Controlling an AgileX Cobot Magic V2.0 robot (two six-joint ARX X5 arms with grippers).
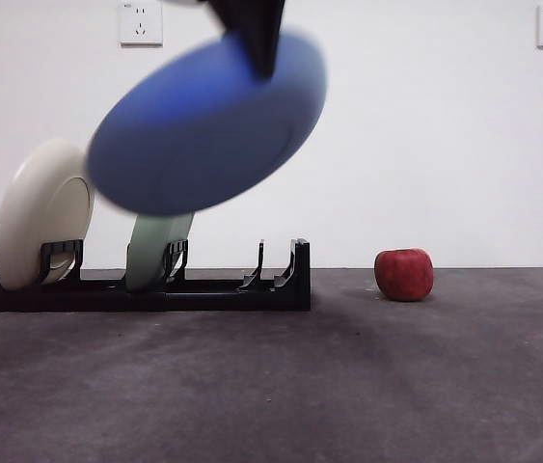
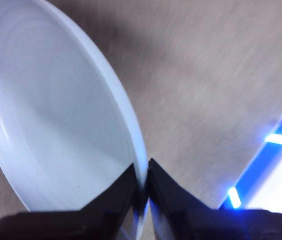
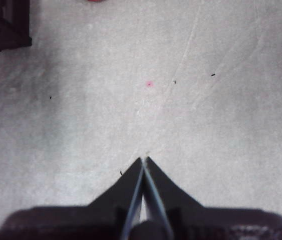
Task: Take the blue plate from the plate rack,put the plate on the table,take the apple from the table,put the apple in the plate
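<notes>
While I hold the blue plate (image 1: 203, 130) up in the air above the plate rack (image 1: 155, 285), tilted and blurred, the worry is the thin pinch I have on it: my left gripper (image 2: 143, 182) clamps only the rim edge, both jaws pressed tight against it, so a fast swing or a bump could twist the plate loose and drop it onto the rack or the table (image 1: 271, 386). Lowering too near the rack could also clip the cream plate (image 1: 44, 212) or the pale green plate (image 1: 155, 246), both standing in their slots. Setting it down tilted might make it rock or slide.

My right gripper (image 3: 144, 165) waits over bare table with its jaws pressed together, holding nothing. Well apart from the rack, the apple (image 1: 404, 274) sits on the table, untouched.
</notes>
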